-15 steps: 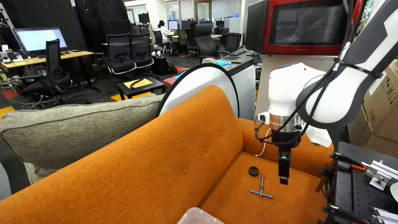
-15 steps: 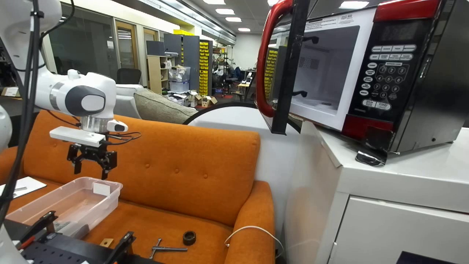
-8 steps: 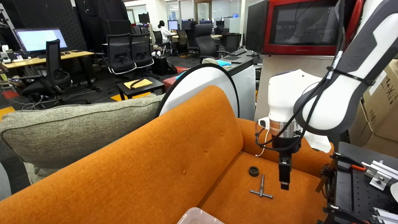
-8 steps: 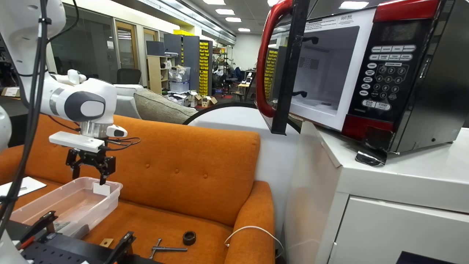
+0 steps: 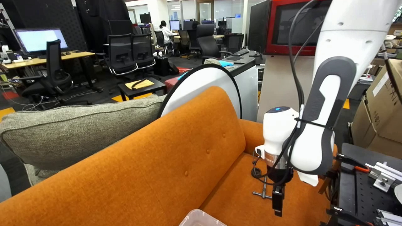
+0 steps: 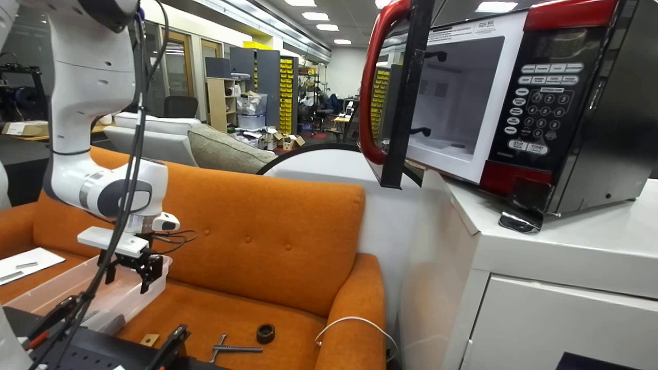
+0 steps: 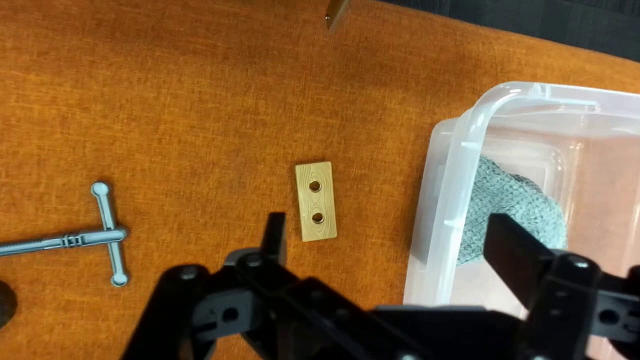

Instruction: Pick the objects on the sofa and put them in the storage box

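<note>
1. A large sofa [image 6: 267, 221] in bright orange woven fabric, its backrest dotted with buttons, spans the lower middle of an exterior view; in the wrist view its fine weave fills most of the frame.
2. The black gripper [image 7: 387, 225] enters from the bottom of the wrist view. Its two angular fingers [image 7: 275, 233] stand wide apart, with orange fabric and a strip of clear plastic showing between them. In both exterior views it points downward.
3. Near the centre of the wrist view, a flat rectangular block [image 7: 316, 202], tan with wood-grain swirls and two round holes, lies on the seat. Orange cloth shows between it and the nearer finger.
4. At the left, a slim, smooth grey T-shaped piece [image 7: 99, 237] has rounded knobs on its crossbar; its stem runs off the frame.
5. A black round piece [image 6: 266, 338], thick and ring-like, sits just beside it at the lower middle of an exterior view.
6. At the right of the wrist view, a translucent plastic storage box [image 7: 456, 205] has rounded corners and a lipped rim. A grey, bumpy-textured bundle [image 7: 525, 205] lies inside, partly hidden by a finger.
7. A thin white cord [image 6: 354, 318] drapes over the padded armrest, lower right of centre in an exterior view.
</note>
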Motion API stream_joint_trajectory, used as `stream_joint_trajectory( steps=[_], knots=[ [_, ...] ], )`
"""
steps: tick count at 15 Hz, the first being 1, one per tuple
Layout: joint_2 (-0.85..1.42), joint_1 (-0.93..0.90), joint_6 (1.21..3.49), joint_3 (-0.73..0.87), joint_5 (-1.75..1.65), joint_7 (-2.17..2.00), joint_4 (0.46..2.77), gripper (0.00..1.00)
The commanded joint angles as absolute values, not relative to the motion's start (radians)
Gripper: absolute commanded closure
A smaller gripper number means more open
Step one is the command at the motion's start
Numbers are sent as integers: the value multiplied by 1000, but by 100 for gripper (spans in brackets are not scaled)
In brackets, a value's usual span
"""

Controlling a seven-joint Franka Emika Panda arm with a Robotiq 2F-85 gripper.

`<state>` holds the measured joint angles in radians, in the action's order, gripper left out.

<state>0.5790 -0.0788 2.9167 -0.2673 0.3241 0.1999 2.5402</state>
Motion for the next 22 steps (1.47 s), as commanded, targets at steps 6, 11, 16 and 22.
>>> stream_joint_trajectory(
  steps=[6,11,16,22],
  knots=[
    [716,-48,2934,-280,226,137,2448,0],
    [753,-80,2978,-245,166,116,2431,0],
    [896,-91,3030,-199,84,104,2341,0],
    [1069,-110,3041,-196,39,90,2192,0]
  ],
)
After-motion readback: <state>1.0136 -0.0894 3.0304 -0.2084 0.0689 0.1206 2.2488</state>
